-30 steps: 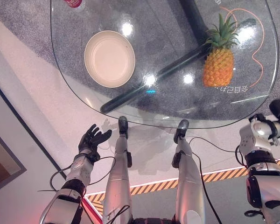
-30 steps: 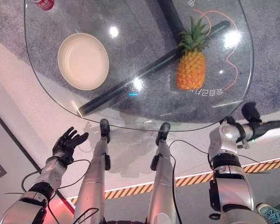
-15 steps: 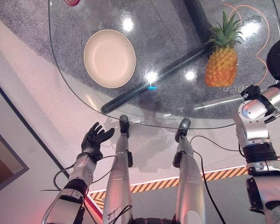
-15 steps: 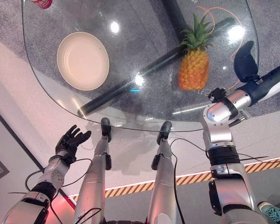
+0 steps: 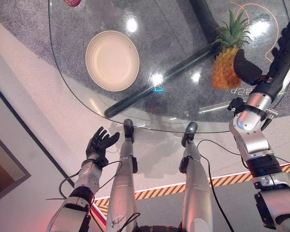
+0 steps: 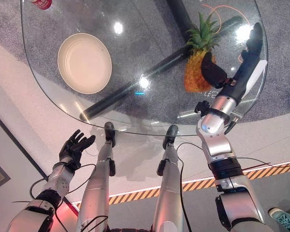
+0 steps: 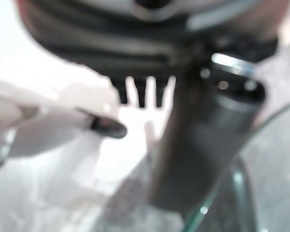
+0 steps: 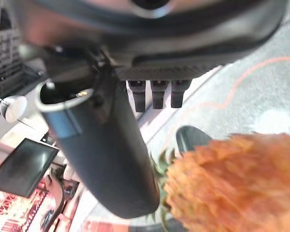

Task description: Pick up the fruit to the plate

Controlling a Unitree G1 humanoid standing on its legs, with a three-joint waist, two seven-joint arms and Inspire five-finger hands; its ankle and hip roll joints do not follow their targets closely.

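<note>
Swinging in from the worktop's right edge over the past second, the robot's right hand point(image 5: 273, 58) now hangs above the glass worktop point(image 5: 87, 104) just beside the pineapple point(image 5: 224, 67), its thumb crossing in front of the fruit's lower right side and its fingers point(image 5: 285, 41) straight and spread apart, reaching past the fruit without closing on it; whether the thumb touches the skin cannot be told. In the right wrist view, the pineapple's orange skin point(image 8: 232, 183) fills the space beside the thumb. The pineapple lies on the right half of the worktop, leaves pointing away from the robot, well apart from the cream plate point(image 5: 112, 60), which sits bare on the left half. A red can point(image 5: 73, 2) shows at the far left edge of the glass. The left hand point(image 5: 100, 143) hangs below the near edge of the worktop, fingers relaxed and apart, holding nothing.
</note>
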